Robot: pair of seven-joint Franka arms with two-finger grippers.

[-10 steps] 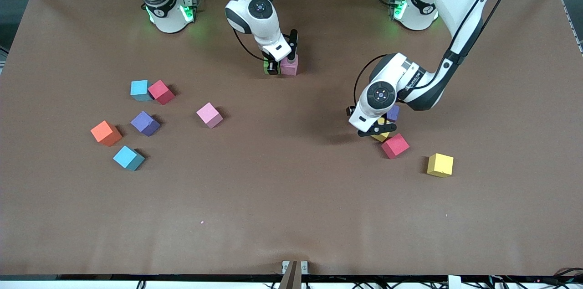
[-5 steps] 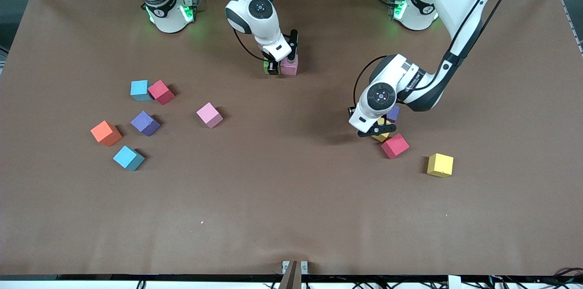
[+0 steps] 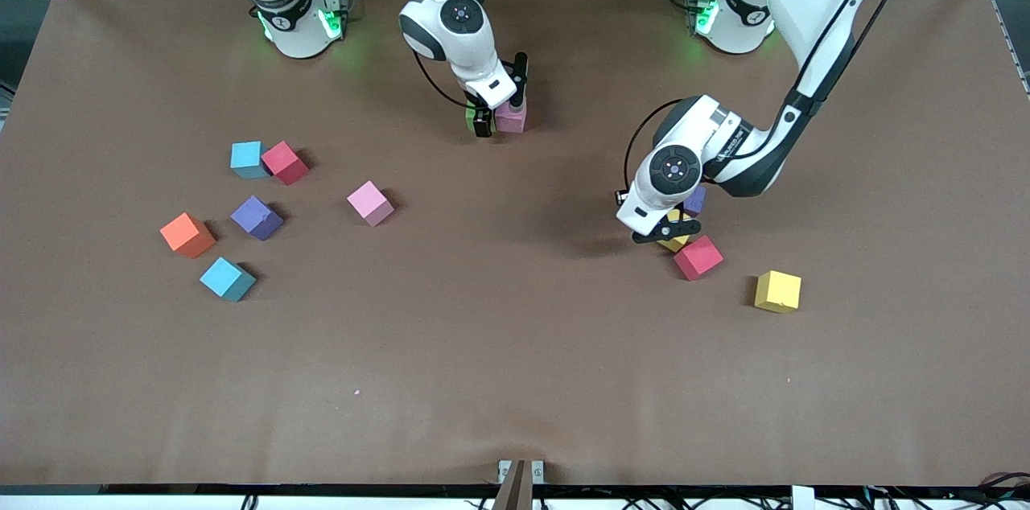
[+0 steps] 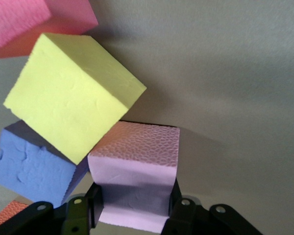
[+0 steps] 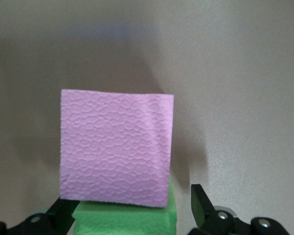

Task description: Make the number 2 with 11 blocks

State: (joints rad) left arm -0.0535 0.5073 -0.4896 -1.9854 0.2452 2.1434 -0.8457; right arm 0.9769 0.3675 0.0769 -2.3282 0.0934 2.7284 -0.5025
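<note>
Front view: left tool (image 3: 665, 235) crowded, apparently touching yellow block (image 3: 674, 239).

Legible text: a little lettering on the left arm. No other readable label, brand, number or sign on the blocks (image 3: 369, 203), the desk (image 3: 515, 381) or either arm in any view.

In the front view the left gripper (image 3: 661, 235) and its wrist cover most of a yellow block (image 3: 674, 241) and a purple block (image 3: 694, 199); a pink block (image 4: 134, 178) between the fingers shows only in the left wrist view. The right gripper (image 3: 500, 109) hides most of a green block (image 3: 469, 119). In the right wrist view that green block (image 5: 125, 218) is cut off by the picture's edge
</note>
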